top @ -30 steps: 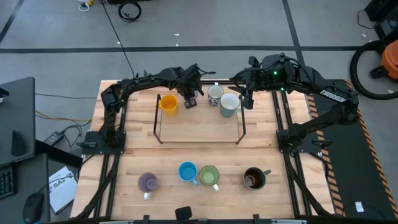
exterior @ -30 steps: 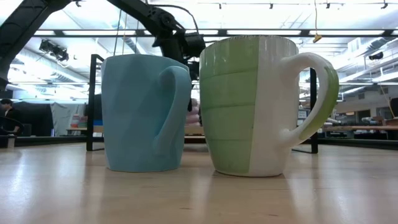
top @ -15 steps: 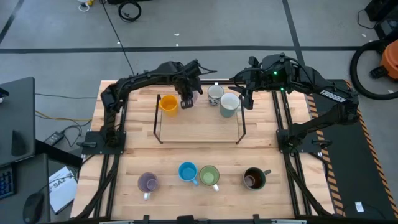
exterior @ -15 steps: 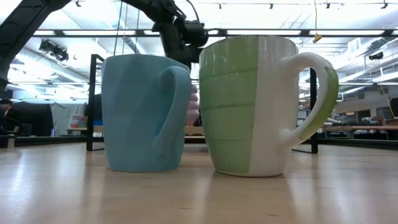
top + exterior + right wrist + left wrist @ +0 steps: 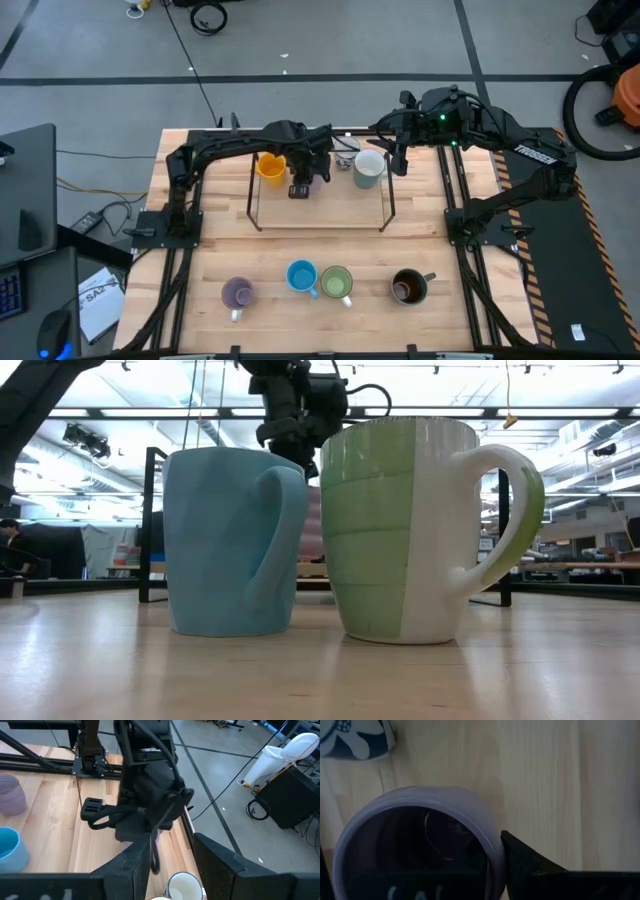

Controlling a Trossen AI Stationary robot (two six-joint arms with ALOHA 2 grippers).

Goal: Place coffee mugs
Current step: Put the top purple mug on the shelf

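Note:
My left gripper (image 5: 312, 168) hangs over the dark wire rack (image 5: 385, 205), shut on a lavender mug (image 5: 420, 805) whose open mouth fills the left wrist view. The orange mug (image 5: 270, 165) stands on the rack's wooden shelf, left of that gripper. The white patterned mug (image 5: 350, 740) stands just beyond. My right gripper (image 5: 397, 158) is open beside the pale grey-white mug (image 5: 368, 168); I cannot tell whether it touches the mug. A second lavender mug (image 5: 237, 293), the blue (image 5: 301, 276), green (image 5: 336, 283) and dark brown (image 5: 408, 287) mugs stand in a row near the near edge. My left gripper holds the lavender mug by its rim (image 5: 490, 840), from above and pointing down. One finger (image 5: 525, 862) lies against the outside of the wall, and the other is inside the mug in shadow. The mug stays upright with its mouth up. Its base is off the table.
The rack's upright posts (image 5: 150, 520) stand around the far mugs. In the low view the blue mug (image 5: 235, 540) and green mug (image 5: 400, 530) block most of the table behind them. Bare wood (image 5: 320, 245) lies between the rack and the near row.
My left gripper has carried the lavender mug from the rack's far side, beside the patterned mug, toward the table's near edge, staying shut on it. In the low view it has risen slightly.

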